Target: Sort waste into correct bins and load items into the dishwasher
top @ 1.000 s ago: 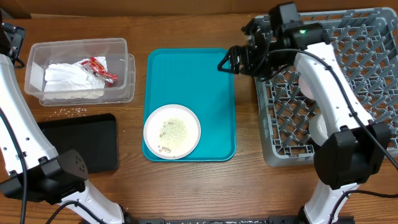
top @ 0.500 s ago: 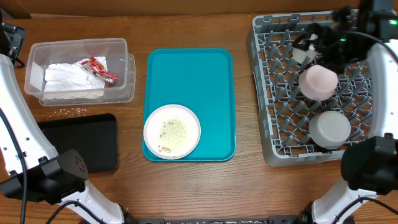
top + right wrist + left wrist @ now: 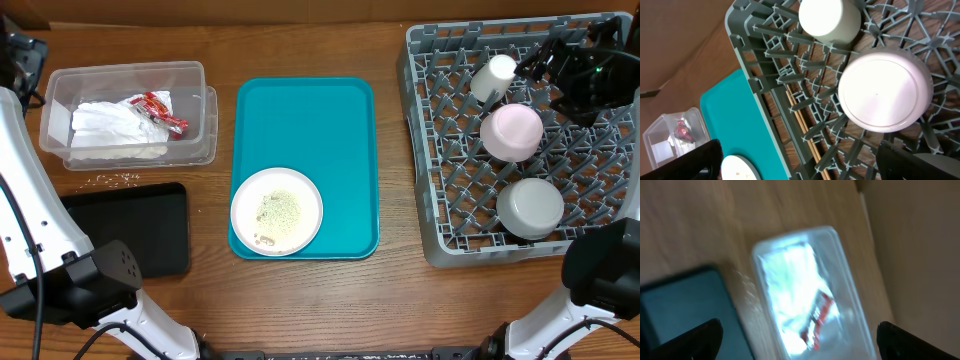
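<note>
Overhead, the cup (image 3: 497, 74), white bowl (image 3: 511, 132) and grey bowl (image 3: 530, 207) sit in the dish rack (image 3: 420, 150) at 3 o'clock and the plate (image 3: 305, 192) of scraps (image 3: 278, 212) lies on the teal tray (image 3: 305, 120) at 6; the left wrist view shows my left fingers (image 3: 695, 340) spread above the clear tub (image 3: 842, 265), and the right wrist view shows my right fingers (image 3: 690, 160) spread and empty over the rack, so I judge binning those scraps comes next.

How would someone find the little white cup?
Find the big grey dish rack on the right side of the table. Three dishes line up inside, and the cup is at the far end. It is small and narrow; the white bowl and grey bowl are wide.
</note>
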You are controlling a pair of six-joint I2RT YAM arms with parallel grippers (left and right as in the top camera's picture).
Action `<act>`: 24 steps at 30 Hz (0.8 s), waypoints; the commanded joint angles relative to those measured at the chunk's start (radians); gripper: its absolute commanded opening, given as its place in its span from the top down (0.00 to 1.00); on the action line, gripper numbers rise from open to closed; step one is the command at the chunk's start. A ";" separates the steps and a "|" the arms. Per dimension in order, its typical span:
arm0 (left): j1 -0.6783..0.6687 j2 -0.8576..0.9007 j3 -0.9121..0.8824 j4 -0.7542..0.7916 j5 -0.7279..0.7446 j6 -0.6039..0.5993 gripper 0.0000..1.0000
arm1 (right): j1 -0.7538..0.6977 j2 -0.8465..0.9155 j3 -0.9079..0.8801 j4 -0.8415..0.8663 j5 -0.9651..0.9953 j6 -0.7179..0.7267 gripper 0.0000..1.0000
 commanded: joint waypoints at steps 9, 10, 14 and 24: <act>-0.040 0.009 0.000 -0.115 0.501 0.069 0.11 | 0.002 -0.029 0.024 0.002 0.003 0.004 0.00; -0.057 0.009 0.000 -0.145 0.503 0.069 0.15 | 0.002 -0.029 0.024 0.002 0.003 0.004 0.00; -0.154 0.014 0.000 -0.245 0.467 0.069 0.20 | 0.002 -0.029 0.024 0.002 0.003 0.004 0.00; -0.575 0.074 -0.013 -0.262 0.173 0.045 0.00 | 0.002 -0.029 0.024 0.002 0.003 0.004 0.00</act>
